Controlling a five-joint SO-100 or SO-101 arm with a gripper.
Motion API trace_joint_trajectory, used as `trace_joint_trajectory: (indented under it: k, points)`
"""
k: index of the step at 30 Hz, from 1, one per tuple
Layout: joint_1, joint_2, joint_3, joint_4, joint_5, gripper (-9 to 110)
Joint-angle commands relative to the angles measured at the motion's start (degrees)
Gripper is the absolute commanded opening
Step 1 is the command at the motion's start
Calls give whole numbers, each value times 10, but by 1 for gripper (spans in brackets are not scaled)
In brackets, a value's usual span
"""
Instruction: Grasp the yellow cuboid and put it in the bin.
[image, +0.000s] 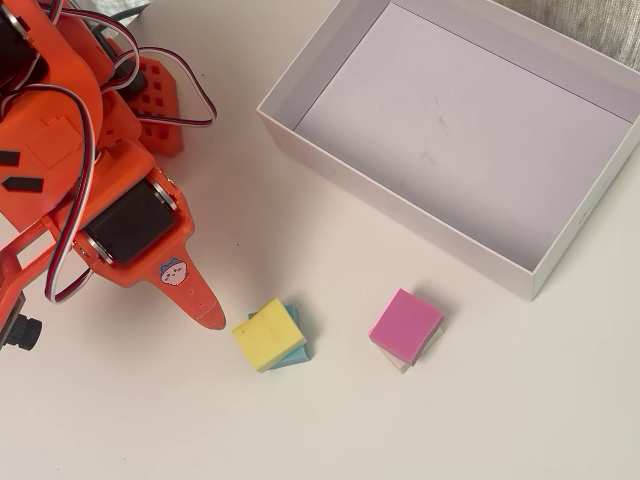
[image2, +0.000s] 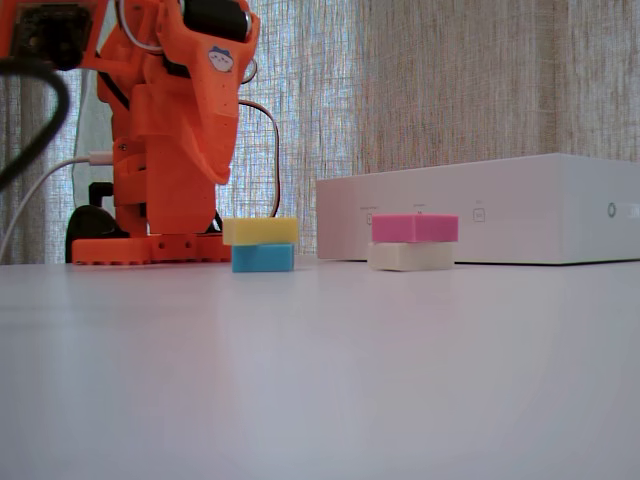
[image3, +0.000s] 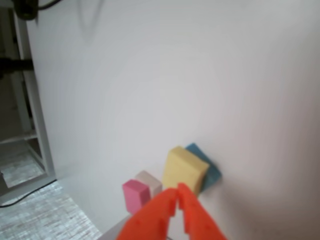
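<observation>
Orange pincer (image3: 178, 194) — tips closed, empty — hovers beside yellow cuboid (image3: 184, 170) stacked on blue block (image3: 210, 172).

Blue block (image: 296, 352) beside the gripper (image: 212, 318) tip: mostly covered by yellow cuboid (image: 269, 334). Arm cut off by overhead view's left edge.

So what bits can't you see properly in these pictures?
- Bin inside: hidden by its own wall in the fixed view.
- Blue block: mostly covered by the yellow cuboid in the overhead view.
- White block: nearly hidden under the pink block there.
- Gripper: wrist view blurry, cut by the bottom edge.
</observation>
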Motion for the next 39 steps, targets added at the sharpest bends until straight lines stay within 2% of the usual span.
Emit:
trace_joint_trajectory:
  k: [1,21,26,28,33,36,39]
  points:
    - [-5,0,-3,-9,4,-8]
    - [-13,0,-3,-9,-8,-7]
    - [-25,-44,-12,-61,-46,2]
    - [-25,-109,-48,-111,-47,10]
    - [-62,-298,-226,-188,-42,15]
    - [-109,-401,-382,-147,-18,14]
    - [-153,-494,-553,-54,29,14]
